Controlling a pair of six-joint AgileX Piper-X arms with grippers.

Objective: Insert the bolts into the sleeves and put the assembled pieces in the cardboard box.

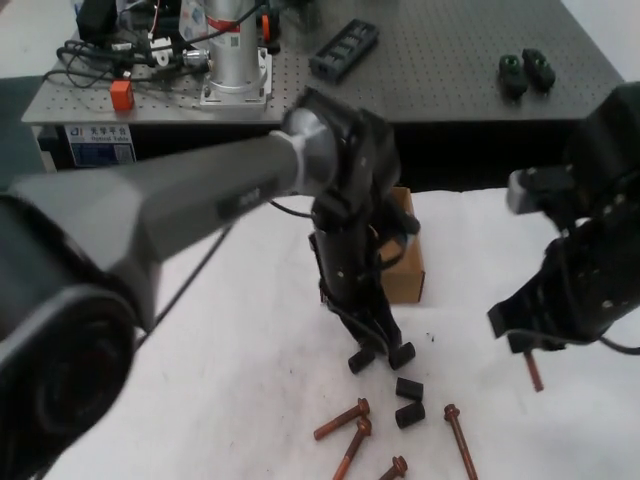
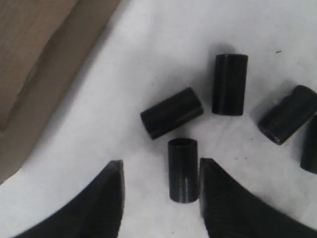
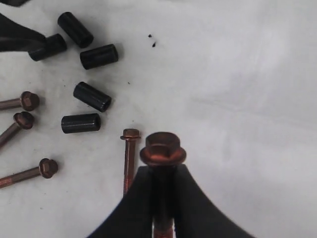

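Observation:
Several black sleeves lie on the white cloth. One sleeve [image 2: 183, 170] stands between the fingers of my open left gripper [image 2: 161, 171], close to one finger [image 2: 233, 203], with others [image 2: 172, 113] [image 2: 230, 84] just beyond. In the high view the left gripper [image 1: 381, 357] points down beside the cardboard box [image 1: 405, 262]. My right gripper [image 3: 162, 198] is shut on a copper bolt [image 3: 162, 148], held above the cloth to the right [image 1: 533, 370]. Loose bolts [image 3: 130, 158] [image 3: 29, 171] and sleeves [image 3: 92, 96] [image 3: 80, 123] lie between the two arms.
The box's brown wall [image 2: 39, 64] is close beside the left gripper. Behind the cloth a perforated metal bench [image 1: 450, 60] carries a metal post [image 1: 235, 50], cables and a black tray [image 1: 344, 48]. White cloth [image 3: 247, 99] spreads to the right of the held bolt.

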